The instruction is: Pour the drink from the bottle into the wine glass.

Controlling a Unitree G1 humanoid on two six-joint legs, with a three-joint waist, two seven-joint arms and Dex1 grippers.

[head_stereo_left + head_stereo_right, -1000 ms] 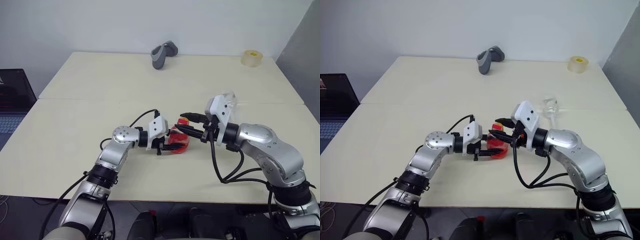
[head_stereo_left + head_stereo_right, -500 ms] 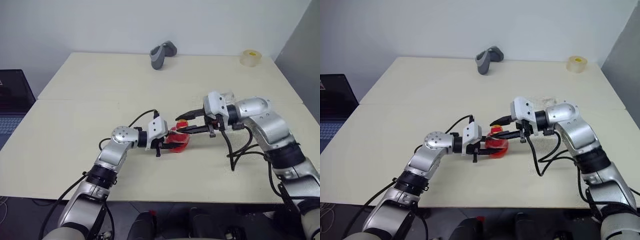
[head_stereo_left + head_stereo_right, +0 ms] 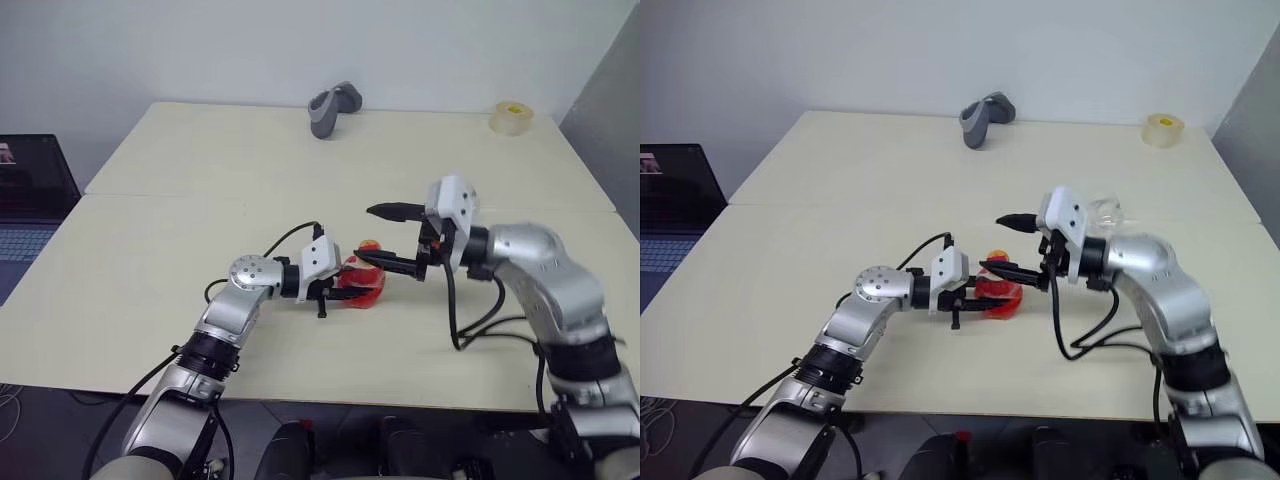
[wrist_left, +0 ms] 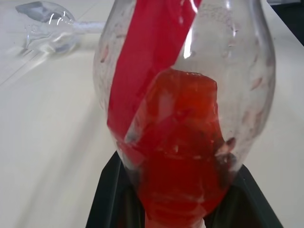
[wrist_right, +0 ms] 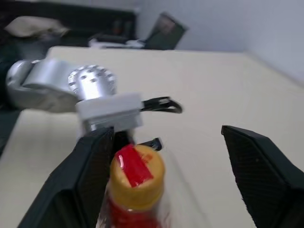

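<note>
Table [image 3: 150,230] surface, pale cream, runs wide: a seam crosses it side to side behind the working area, and bare top lies on the robot's left of the arms and toward the far edge. Far edge carries a grey handheld object [image 3: 332,108] near the middle and a roll of tape [image 3: 510,117] at the far right corner, both well apart from the grippers. Laptop [image 3: 30,190] sits off the table's left edge.

Bottle [image 3: 362,280] stands near the front-centre of the table, yellow-red cap [image 5: 137,172] on, red-orange drink [image 4: 183,156] pooled in the bulbous lower body, red label band across it.

Left gripper [image 3: 335,287] reaches in from the left, fingers clamped on the bottle's lower body; in the left wrist view the black fingers [image 4: 111,197] press against both sides of the clear wall.

Right gripper [image 3: 392,238] comes from the right with fingers spread wide apart, holding nothing. One finger sits above the cap level, the other just beside the bottle's neck; contact there cannot be told.

Wine glass [image 3: 1103,213] lies on its side behind the right wrist, partly hidden by it; left wrist view shows its bowl [image 4: 47,26] resting on the table.
</note>
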